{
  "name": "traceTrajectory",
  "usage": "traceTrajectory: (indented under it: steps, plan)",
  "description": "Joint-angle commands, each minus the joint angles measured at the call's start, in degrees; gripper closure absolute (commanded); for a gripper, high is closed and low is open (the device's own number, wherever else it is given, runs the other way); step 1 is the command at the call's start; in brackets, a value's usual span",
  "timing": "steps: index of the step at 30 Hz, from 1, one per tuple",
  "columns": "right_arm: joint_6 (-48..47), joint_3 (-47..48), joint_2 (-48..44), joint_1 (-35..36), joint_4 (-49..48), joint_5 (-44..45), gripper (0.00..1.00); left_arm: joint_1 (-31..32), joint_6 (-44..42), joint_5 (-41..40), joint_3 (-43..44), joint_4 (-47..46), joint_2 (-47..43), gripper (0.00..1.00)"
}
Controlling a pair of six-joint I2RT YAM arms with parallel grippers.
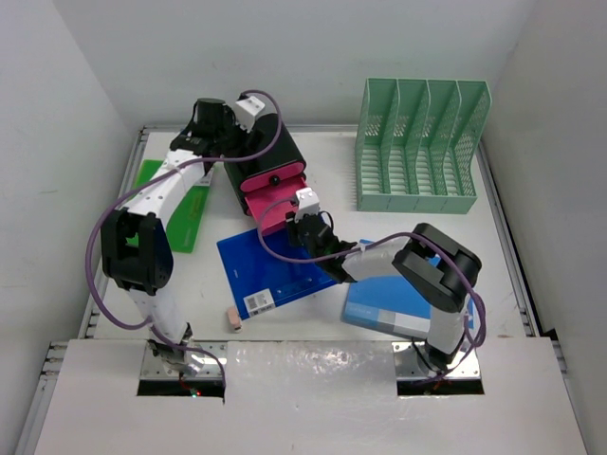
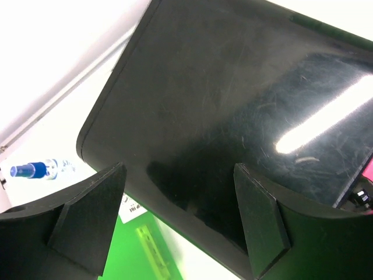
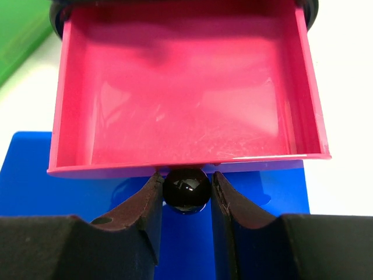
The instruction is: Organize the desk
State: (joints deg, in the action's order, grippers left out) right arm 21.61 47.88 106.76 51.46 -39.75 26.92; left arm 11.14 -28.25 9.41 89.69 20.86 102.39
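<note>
Gripping: my right pincer (image 3: 186, 188) is clamped on the black knob (image 3: 186, 191) of the pink drawer (image 3: 186, 87), likely to slide it.
Drawer: standing out of its box, empty, overhanging the blue folder (image 3: 35, 175).
Left pincer (image 2: 178, 219): jaws spread wide, holding nothing, over the box (image 2: 233, 105), probably to steady it; whether it touches, I cannot tell.
Desk (image 1: 379, 237): under everything; the rack (image 1: 417, 142) stands at its far right corner.

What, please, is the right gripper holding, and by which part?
The open pink drawer, by its black knob at the front; the left gripper holds nothing.
</note>
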Motion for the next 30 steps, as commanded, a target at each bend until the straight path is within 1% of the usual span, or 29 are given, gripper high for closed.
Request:
traceTrajectory:
  steps: [1,2,3,5,6,7,9,10,13,15,16,17,18,19,20,21,22,23,25,26,27,28,29,30]
  plan:
    - [1.9,-0.2,-3.7,0.8,2.0,-0.5,0.78,-0.4,-0.2,1.2,2.7,3.9,-0.1,0.26]
    - [1.9,-0.4,-4.2,1.1,2.7,-0.7,0.71,-0.3,-0.3,1.4,3.0,4.5,-0.3,0.26]
    - [1.8,-0.8,-4.8,1.7,4.0,-1.2,0.59,-0.4,-0.4,1.7,3.3,5.0,-0.5,0.26]
    - [1.2,-2.3,-7.0,2.3,4.7,-1.3,0.51,-0.4,-0.9,2.7,3.2,5.7,-1.7,0.25]
    - [1.0,-3.1,-7.7,2.8,4.7,-1.5,0.45,-0.4,-1.3,3.2,3.5,6.0,-2.1,0.25]
    - [0.7,-4.7,-9.6,3.1,4.8,-1.9,0.35,-0.4,-1.6,5.1,3.7,7.0,-3.1,0.24]
    - [0.2,-6.1,-11.8,3.6,6.1,-2.2,0.28,-0.4,-2.1,7.0,5.0,8.0,-4.2,0.23]
    - [0.2,-7.4,-13.1,3.7,6.9,-2.1,0.25,-0.3,-2.6,9.5,5.4,9.2,-5.6,0.23]
    - [-0.5,-10.3,-18.9,4.1,9.8,-3.1,0.21,-0.3,-4.4,15.4,5.2,11.7,-10.0,0.19]
    - [-1.8,-12.2,-23.7,4.0,11.5,-4.4,0.20,-0.3,-7.6,19.7,3.7,13.1,-12.8,0.18]
    - [-2.4,-14.4,-25.4,4.1,12.2,-6.0,0.20,-0.4,-9.6,21.3,3.6,16.6,-15.5,0.19]
    - [-3.0,-15.5,-27.1,4.0,13.0,-7.0,0.19,-0.4,-14.3,22.8,3.3,19.4,-16.8,0.20]
    - [-4.5,-17.1,-30.4,4.1,15.6,-7.3,0.19,-0.4,-16.5,24.8,3.1,21.9,-17.9,0.21]
    - [-4.9,-17.6,-31.8,4.1,18.0,-7.3,0.19,-0.4,-18.6,25.0,2.9,26.8,-20.1,0.21]
    - [-5.3,-17.7,-33.2,4.1,22.3,-7.1,0.17,-0.4,-21.8,25.1,2.2,29.1,-21.1,0.21]
    - [-5.9,-18.1,-34.4,4.1,24.0,-6.8,0.17,-0.4,-24.3,25.4,1.7,31.7,-21.9,0.21]
    - [-6.3,-18.8,-36.9,4.1,25.5,-6.6,0.17,-0.4,-27.7,25.9,1.1,38.7,-23.2,0.22]
    - [-6.6,-19.2,-38.3,4.1,26.6,-6.4,0.17,-0.4,-37.4,26.7,-0.8,43.4,-23.9,0.22]
    - [-6.8,-20.7,-42.1,4.1,29.3,-5.6,0.17,-0.3,-49.7,27.9,-4.2,54.6,-26.9,0.22]
    - [-6.6,-21.2,-43.5,4.0,29.7,-5.0,0.17,-0.2,-51.3,27.3,-9.7,54.5,-28.6,0.22]
    - [-5.9,-22.1,-44.7,4.0,30.2,-3.6,0.17,-0.2,-52.5,25.5,-12.6,53.2,-32.0,0.22]
    - [-5.7,-22.6,-46.5,4.1,30.4,-2.6,0.17,-0.1,-54.3,24.4,-15.0,52.2,-33.4,0.22]
    - [-5.4,-22.8,-47.3,4.0,30.6,-2.0,0.17,0.0,-54.7,23.3,-19.5,50.9,-34.8,0.22]
    - [-5.1,-23.4,-47.8,4.1,30.9,-1.6,0.18,0.0,-55.2,22.2,-21.7,48.7,-37.1,0.22]
